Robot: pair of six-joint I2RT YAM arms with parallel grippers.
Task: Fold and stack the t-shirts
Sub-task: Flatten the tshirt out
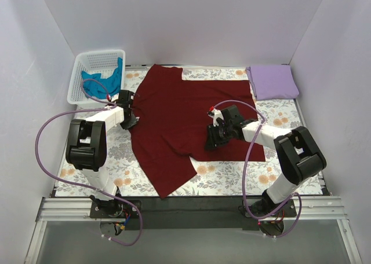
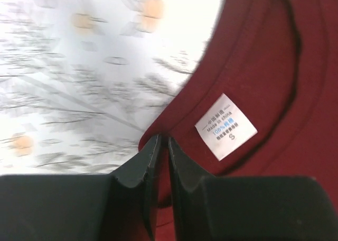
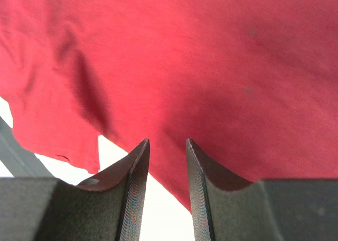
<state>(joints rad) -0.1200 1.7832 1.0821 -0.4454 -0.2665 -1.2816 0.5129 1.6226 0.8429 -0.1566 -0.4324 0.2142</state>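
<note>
The overhead view is showing one soft-fabric dark maroon t-shirt [image 1: 174, 119] lying spread flat at the centre of one grey and orange floral-print cloth [image 1: 232, 171]. Its long axis is running from 9 o'clock, where the neck lies, to 3 o'clock, where the hem lies. The left gripper [image 1: 130, 116] is sitting at the neck end, and the right gripper [image 1: 212, 138] is resting on the body near its 6 o'clock side edge, so each arm is nearest its own end of the garment. One folded lavender purple t-shirt [image 1: 272, 81] is lying at 2 o'clock. One crumpled teal blue t-shirt [image 1: 98, 83] is sitting inside one white plastic lattice basket [image 1: 98, 54] at 10 o'clock. That is making three shirts in all.

The left wrist view is showing the left gripper [image 2: 162, 143] with its jaws pressed almost together, pinching the collar edge of the maroon t-shirt [image 2: 264, 66]. One white sewn-in size label [image 2: 226, 126] is lying just beside the jaws at 2 o'clock, and the floral-print cloth [image 2: 79, 66] is filling the 10 o'clock side.

The right wrist view is showing the right gripper [image 3: 166, 146] with its jaws narrowly apart and clamping nothing. The maroon t-shirt [image 3: 211, 66] is spreading away at 12 o'clock, and its edge is slanting across the gap between the jaws.
</note>
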